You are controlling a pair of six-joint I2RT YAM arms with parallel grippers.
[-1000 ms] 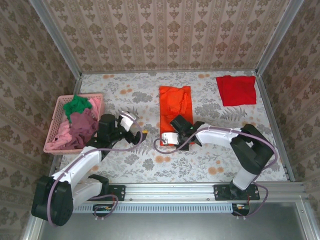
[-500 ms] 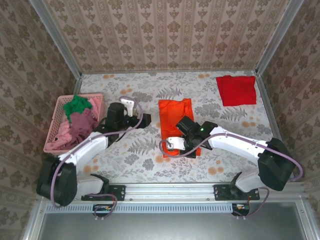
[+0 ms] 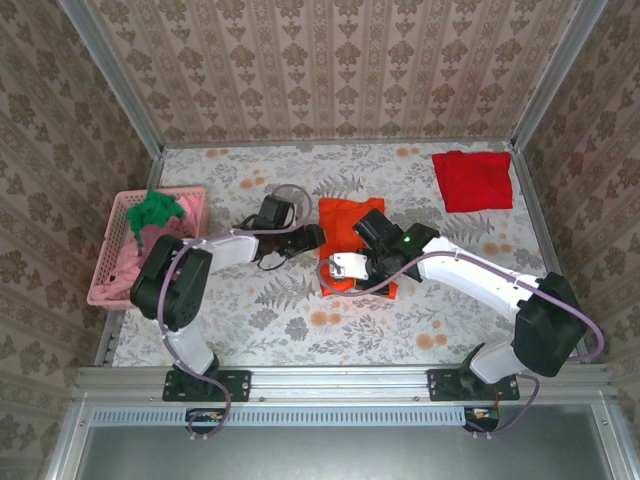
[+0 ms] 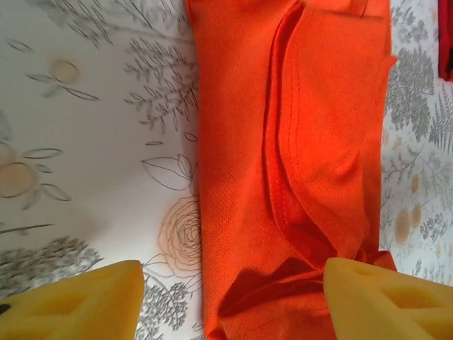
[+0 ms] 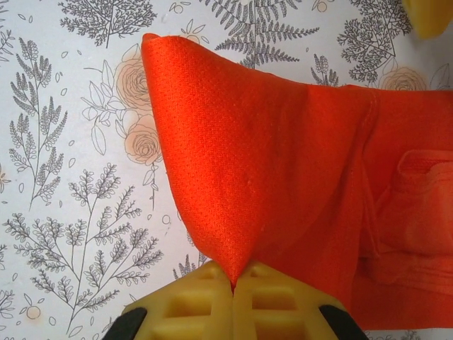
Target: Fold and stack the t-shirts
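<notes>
The bright orange t-shirt (image 3: pixel 342 220) lies mid-table, its near end lifted and doubled back. My right gripper (image 3: pixel 345 278) is shut on that raised fold; in the right wrist view the cloth (image 5: pixel 283 156) hangs pinched between the yellow jaws (image 5: pixel 233 283). My left gripper (image 3: pixel 312 238) sits at the shirt's left edge. In the left wrist view its jaws (image 4: pixel 233 304) stand apart, one fingertip (image 4: pixel 78 301) over the table and the other over the orange cloth (image 4: pixel 283 142). A folded red t-shirt (image 3: pixel 472 180) lies at the back right.
A pink lattice basket (image 3: pixel 195 192) at the left holds a green shirt (image 3: pixel 152 208), a mauve one (image 3: pixel 165 245) and a pink one (image 3: pixel 120 270). Metal frame rails and patterned walls border the floral table (image 3: pixel 300 320).
My left arm has swung right, from near the basket to the orange shirt's left edge, and its jaws have narrowed. My right gripper has carried the shirt's near end up and back, shortening the shirt.
</notes>
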